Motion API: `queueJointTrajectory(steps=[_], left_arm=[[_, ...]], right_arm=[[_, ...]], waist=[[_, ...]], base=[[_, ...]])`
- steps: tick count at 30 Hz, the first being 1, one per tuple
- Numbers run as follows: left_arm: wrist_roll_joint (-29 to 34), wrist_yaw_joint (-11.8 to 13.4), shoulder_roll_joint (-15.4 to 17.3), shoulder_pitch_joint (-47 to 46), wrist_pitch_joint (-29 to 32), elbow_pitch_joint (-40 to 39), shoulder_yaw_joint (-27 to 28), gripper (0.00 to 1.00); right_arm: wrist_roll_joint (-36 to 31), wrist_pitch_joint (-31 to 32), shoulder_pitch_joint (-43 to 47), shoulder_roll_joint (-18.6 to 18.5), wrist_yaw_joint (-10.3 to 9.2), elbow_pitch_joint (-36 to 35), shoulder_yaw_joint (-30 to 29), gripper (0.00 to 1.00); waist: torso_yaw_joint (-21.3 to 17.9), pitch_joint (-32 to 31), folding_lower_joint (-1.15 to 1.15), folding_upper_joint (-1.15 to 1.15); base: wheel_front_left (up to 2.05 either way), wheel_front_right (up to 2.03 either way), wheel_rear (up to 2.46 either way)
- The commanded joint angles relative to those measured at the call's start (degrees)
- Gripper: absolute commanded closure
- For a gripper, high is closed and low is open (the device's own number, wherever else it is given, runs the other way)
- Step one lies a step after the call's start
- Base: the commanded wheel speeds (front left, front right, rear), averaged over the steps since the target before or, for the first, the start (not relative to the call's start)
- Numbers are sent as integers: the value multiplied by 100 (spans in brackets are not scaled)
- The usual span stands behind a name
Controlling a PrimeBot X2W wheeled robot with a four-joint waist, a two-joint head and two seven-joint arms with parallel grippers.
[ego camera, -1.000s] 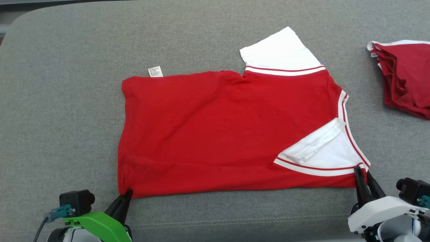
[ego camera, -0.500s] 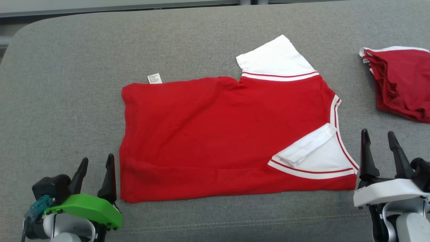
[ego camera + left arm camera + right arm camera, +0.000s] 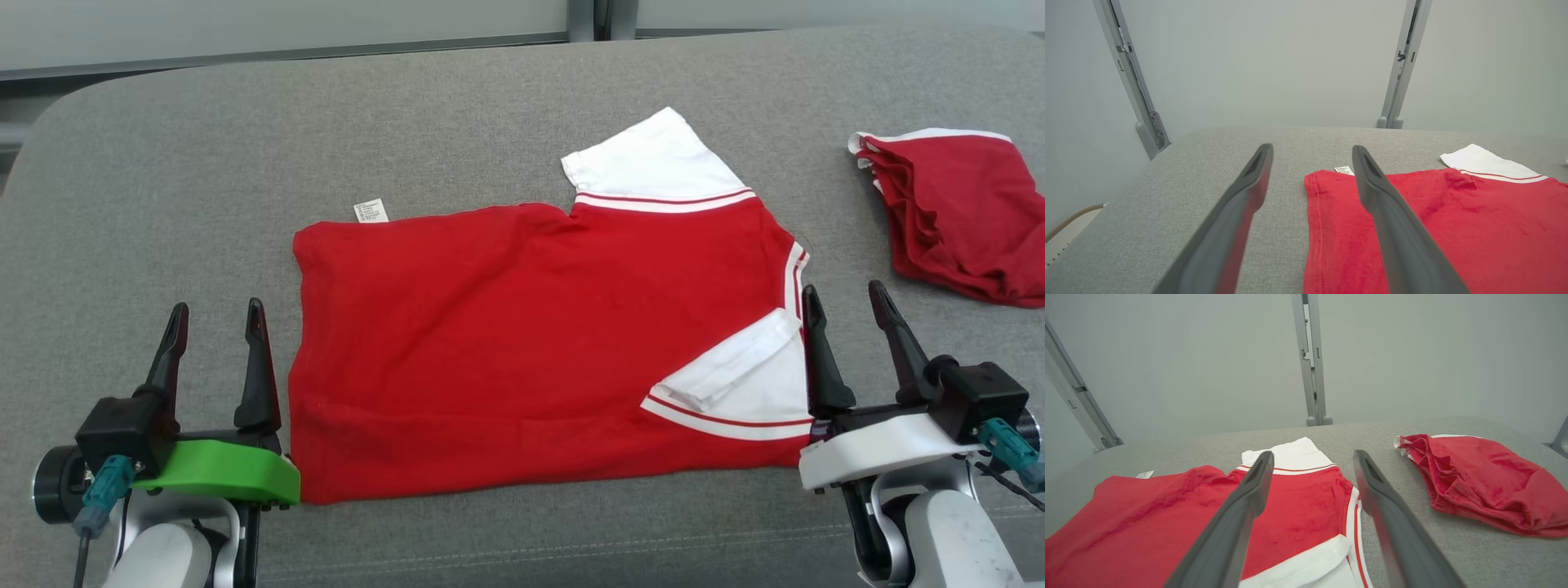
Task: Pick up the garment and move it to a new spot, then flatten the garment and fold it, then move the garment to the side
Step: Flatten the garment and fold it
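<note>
Two grippers stand nearest, the left gripper [image 3: 216, 309] and the right gripper [image 3: 842, 290], both spread wide and empty, flanking the red garment [image 3: 522, 343]. It lies flat on the grey cushion [image 3: 163, 180], with the near sleeve [image 3: 743, 376] turned in and the far sleeve [image 3: 653, 159] out. Folding looks begun, with further folds and the move aside still to do. Another red garment [image 3: 955, 212] sits far right.

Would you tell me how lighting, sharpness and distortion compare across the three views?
Head view: soft light, no glare, the red and white garment sharp on the grey fabric surface. Left wrist view: wide-angle stretch, the left gripper looms large and soft. Right wrist view: likewise the right gripper; the crumpled red cloth is clear.
</note>
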Motion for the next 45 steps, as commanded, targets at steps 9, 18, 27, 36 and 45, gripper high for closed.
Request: queueJointTrajectory(steps=[9, 18, 27, 36, 45], left_arm=[[195, 86, 13, 167, 33, -78, -224, 0], [153, 48, -48, 212, 110, 25, -380, 0], [94, -87, -68, -108, 228, 196, -484, 0], [-344, -618, -198, -802, 810, 700, -619, 0], [-634, -1112, -423, -1909, 1189, 1418, -667, 0]], right_arm=[[-84, 173, -110, -42, -3, 221, 61, 0], [-10, 197, 75, -35, -3, 297, 54, 0], [89, 271, 2, -29, -3, 280, -21, 0], [454, 425, -1051, -639, -3, 1064, -23, 0], [1068, 793, -2851, -1289, -3, 2319, 526, 0]], waist=[[165, -200, 0, 0], [245, -402, 0, 0], [225, -369, 0, 0], [187, 137, 0, 0], [464, 1131, 0, 0]], base=[[0, 0, 0], [0, 0, 0], [0, 0, 0], [0, 0, 0], [0, 0, 0]])
